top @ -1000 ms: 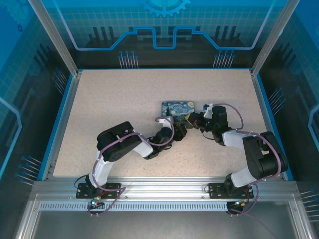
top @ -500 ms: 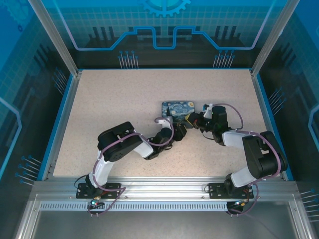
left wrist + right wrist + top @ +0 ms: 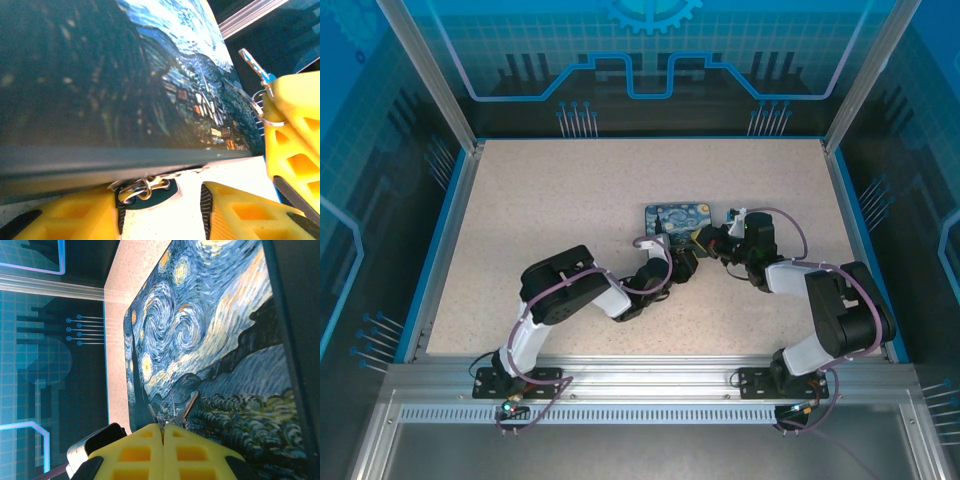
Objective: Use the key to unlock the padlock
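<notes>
At the painted box's [image 3: 672, 218] near edge, from above, left gripper [image 3: 685, 262] and right gripper [image 3: 704, 241] meet. Left wrist: half-open jaws straddle the padlock [image 3: 144, 188], resting against one finger, ungripped; the key [image 3: 251, 61] stands far right. Right wrist: shut fingers pinch that key.

Dark rectangular box [image 3: 670, 215] with swirly blue-and-yellow painted lid, right of centre on speckled beige table [image 3: 560, 200], blue-lit wall [image 3: 650, 60] beyond.

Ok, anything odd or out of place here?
Nothing spilled or damaged. One oddity: the key in the shut right end effector points over the painted box, away from the padlock by the left end effector.
</notes>
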Controlling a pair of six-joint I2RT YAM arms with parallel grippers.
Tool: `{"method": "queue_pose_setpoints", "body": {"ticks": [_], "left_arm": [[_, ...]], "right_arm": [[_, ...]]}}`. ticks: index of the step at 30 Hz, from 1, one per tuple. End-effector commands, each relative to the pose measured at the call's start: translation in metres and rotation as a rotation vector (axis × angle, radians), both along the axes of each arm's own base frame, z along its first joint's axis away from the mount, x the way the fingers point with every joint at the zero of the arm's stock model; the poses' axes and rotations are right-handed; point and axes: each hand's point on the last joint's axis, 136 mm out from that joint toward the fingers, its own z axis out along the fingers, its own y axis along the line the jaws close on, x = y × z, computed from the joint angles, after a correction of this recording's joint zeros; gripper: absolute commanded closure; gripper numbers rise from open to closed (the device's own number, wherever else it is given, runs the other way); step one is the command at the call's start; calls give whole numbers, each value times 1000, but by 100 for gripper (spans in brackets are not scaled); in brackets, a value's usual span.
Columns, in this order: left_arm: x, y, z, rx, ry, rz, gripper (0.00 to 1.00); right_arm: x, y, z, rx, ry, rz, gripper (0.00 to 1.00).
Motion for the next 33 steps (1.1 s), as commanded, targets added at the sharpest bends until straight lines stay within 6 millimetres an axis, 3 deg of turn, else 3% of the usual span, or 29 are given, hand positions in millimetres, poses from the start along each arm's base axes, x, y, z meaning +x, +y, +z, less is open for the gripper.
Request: {"method": "queue_pose_setpoints", "body": {"ticks": [1,11,24,33], "left_arm": [[-4,1,-5,-73,12,37,55],[-20,-2,10,-148,-21,26,54],[-7,5,-2,-118,-9,64,52],[-1,11,-23,6,106,119,54]], "right_arm": [[6,-4,0,0,1,-18,100],[5,-4,-3,-2,6,-19,100],[4,-4,-7,-3,17,-19,100],[4,-5,-7,0,17,-22,100]]}}
